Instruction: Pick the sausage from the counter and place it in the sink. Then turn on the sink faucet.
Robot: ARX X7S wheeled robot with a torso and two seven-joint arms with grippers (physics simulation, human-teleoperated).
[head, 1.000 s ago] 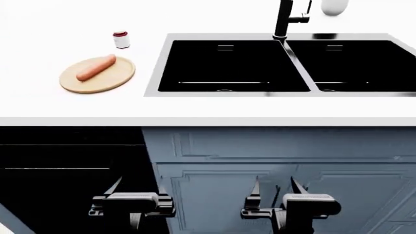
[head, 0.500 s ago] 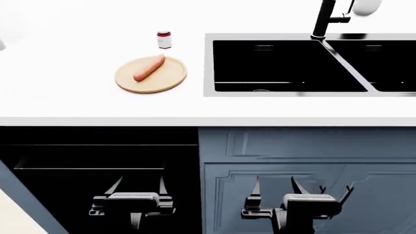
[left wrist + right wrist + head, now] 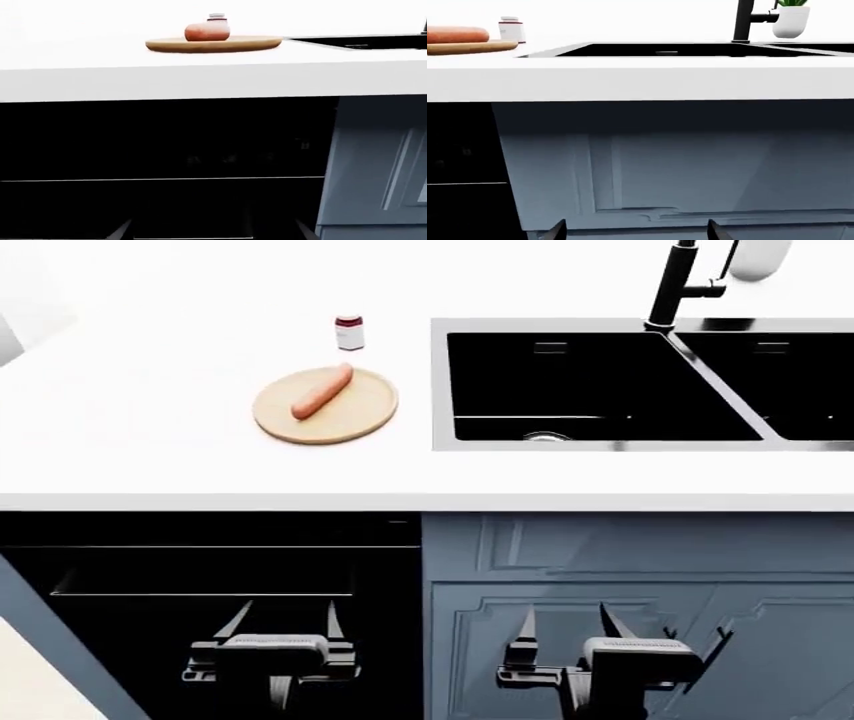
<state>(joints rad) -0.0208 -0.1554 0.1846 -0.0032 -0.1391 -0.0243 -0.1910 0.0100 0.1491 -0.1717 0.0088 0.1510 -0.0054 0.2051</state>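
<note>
— So, the tools?
— Left tool (image 3: pixel 283 622) and right tool (image 3: pixel 566 625) both spread wide, empty, low before the cabinets.
— Sausage?
— The sausage (image 3: pixel 322 391) — smooth, orange-pink — lies on the round wooden board (image 3: pixel 360 418) on the counter (image 3: pixel 160 455), at 9 o'clock from the sink (image 3: pixel 439 390).
</note>
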